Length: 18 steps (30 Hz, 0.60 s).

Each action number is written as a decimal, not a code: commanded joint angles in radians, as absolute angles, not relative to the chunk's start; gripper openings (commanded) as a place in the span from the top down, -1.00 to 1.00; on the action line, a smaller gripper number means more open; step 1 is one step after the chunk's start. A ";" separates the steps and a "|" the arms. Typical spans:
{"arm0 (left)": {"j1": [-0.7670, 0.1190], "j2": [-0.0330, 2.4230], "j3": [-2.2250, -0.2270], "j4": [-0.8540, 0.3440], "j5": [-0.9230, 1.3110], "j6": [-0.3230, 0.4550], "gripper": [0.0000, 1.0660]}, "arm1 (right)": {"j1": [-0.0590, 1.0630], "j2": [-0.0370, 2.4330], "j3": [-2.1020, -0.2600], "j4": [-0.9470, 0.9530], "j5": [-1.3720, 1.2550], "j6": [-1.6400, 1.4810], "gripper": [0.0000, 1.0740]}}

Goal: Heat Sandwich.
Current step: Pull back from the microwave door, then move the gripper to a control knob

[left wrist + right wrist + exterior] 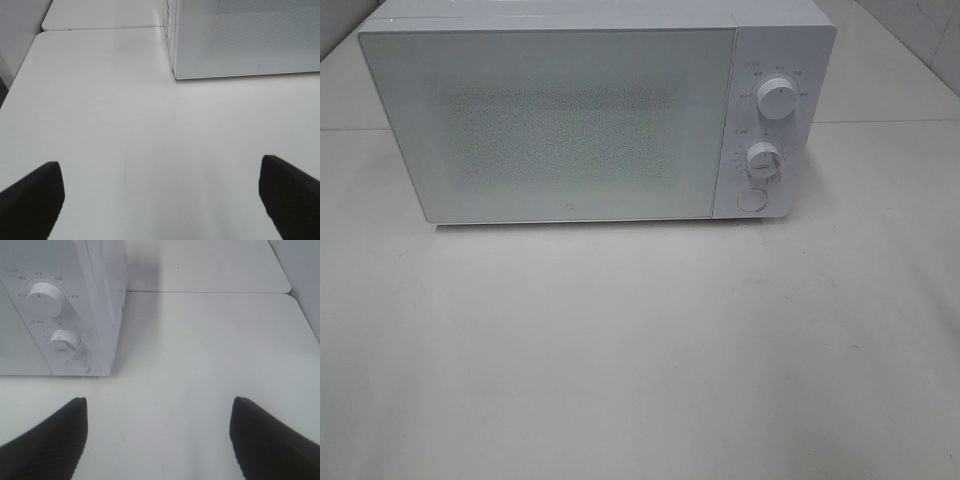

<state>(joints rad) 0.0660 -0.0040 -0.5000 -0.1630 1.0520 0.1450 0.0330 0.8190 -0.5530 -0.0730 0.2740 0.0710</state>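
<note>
The left gripper (160, 200) and right gripper (157, 440) are held wide and empty; the shut microwave (590, 110) could be shoved backward if its round button (751, 200) is pressed hard.

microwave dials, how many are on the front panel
2. The upper dial sits high on the control panel of the microwave; the lower dial is just below it. A flat round button lies beneath both.
</note>
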 commanded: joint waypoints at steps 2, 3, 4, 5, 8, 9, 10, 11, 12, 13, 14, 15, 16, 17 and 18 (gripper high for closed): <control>0.069 -0.033 -0.497 -0.165 1.039 0.143 -0.95 | 0.026 0.901 -0.559 -0.069 0.157 0.064 -0.42; 0.069 -0.033 -0.497 -0.165 1.039 0.143 -0.95 | 0.026 0.915 -0.559 -0.069 0.140 0.064 -0.42; 0.069 -0.033 -0.497 -0.165 1.039 0.143 -0.95 | 0.026 0.951 -0.559 -0.069 0.098 0.064 -0.42; 0.069 -0.033 -0.497 -0.165 1.039 0.143 -0.95 | 0.026 0.951 -0.559 -0.069 0.098 0.064 -0.42; 0.069 -0.033 -0.497 -0.165 1.039 0.143 -0.95 | 0.026 1.002 -0.559 -0.069 0.039 0.064 -0.42; 0.069 -0.033 -0.497 -0.165 1.039 0.143 -0.95 | 0.026 1.002 -0.559 -0.069 0.039 0.064 -0.42; 0.069 -0.033 -0.497 -0.165 1.039 0.143 -0.95 | 0.026 1.035 -0.559 -0.069 0.000 0.064 -0.42; 0.069 -0.033 -0.497 -0.165 1.039 0.143 -0.95 | 0.026 1.047 -0.557 -0.069 -0.020 0.064 -0.42; 0.069 -0.033 -0.497 -0.165 1.039 0.143 -0.95 | 0.026 1.060 -0.551 -0.069 -0.045 0.063 -0.42; 0.069 -0.033 -0.497 -0.165 1.039 0.143 -0.95 | 0.026 1.081 -0.532 -0.069 -0.109 0.063 -0.42; 0.069 -0.033 -0.497 -0.165 1.039 0.143 -0.95 | 0.026 1.081 -0.532 -0.069 -0.109 0.063 -0.42; 0.069 -0.033 -0.497 -0.165 1.039 0.143 -0.95 | 0.026 1.092 -0.516 -0.069 -0.153 0.063 -0.42; 0.069 -0.033 -0.497 -0.165 1.039 0.143 -0.95 | 0.026 1.102 -0.502 -0.069 -0.200 0.063 -0.42; 0.069 -0.033 -0.497 -0.165 1.039 0.143 -0.95 | 0.026 1.112 -0.483 -0.069 -0.245 0.063 -0.42; 0.069 -0.033 -0.497 -0.165 1.039 0.143 -0.95 | 0.026 1.127 -0.452 -0.069 -0.333 0.063 -0.42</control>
<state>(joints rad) 0.0660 -0.0040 -0.5000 -0.1630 1.0520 0.1450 0.0330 1.1110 -0.4870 -0.0720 -0.2090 0.0710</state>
